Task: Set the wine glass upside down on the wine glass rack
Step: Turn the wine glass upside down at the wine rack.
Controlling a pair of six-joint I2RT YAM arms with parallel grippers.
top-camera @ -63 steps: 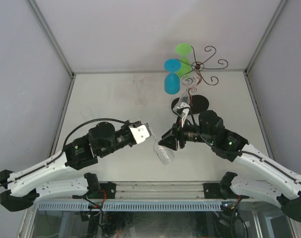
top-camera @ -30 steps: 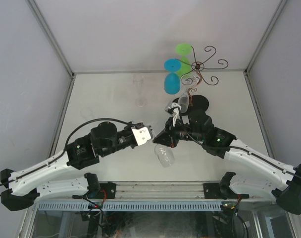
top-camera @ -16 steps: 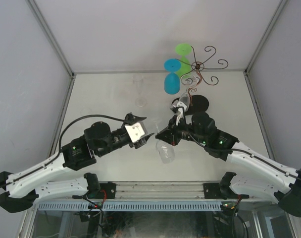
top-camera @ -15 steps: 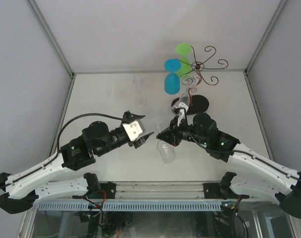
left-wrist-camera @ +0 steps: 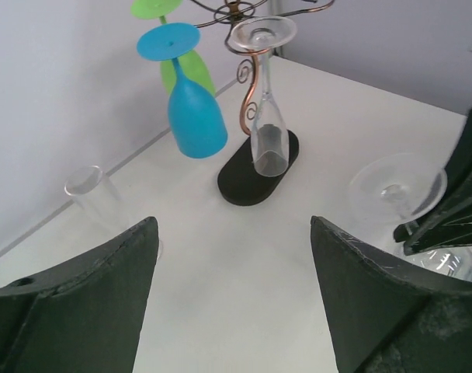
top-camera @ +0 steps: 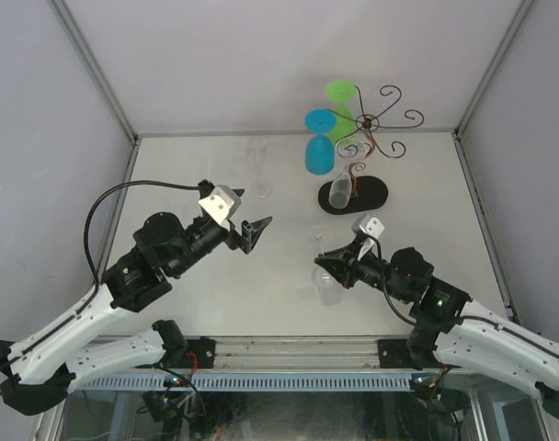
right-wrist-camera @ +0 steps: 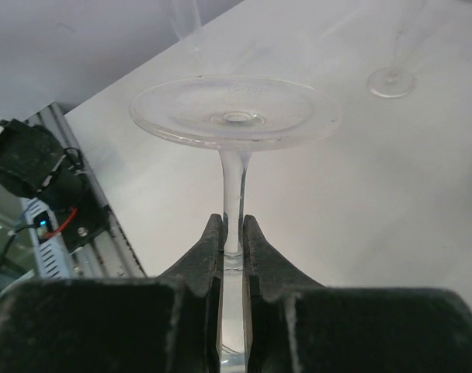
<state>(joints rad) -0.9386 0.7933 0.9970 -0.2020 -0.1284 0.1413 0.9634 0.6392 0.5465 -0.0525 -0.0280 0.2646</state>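
Carrying step: wine glass [right-wrist-camera: 236, 113] is held inverted over the near table [top-camera: 197, 165], stem clamped in right jaws; left jaws are spread, empty. Next, the foot must be slid onto a free wine glass rack [top-camera: 368, 121] arm.

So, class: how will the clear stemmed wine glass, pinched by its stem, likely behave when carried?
Probably fragile: the clear stemmed wine glass has a thin stem, held between the right fingers. Likely slippery, since its surface looks smooth. It may pivot in the grip, as only the stem is pinched.
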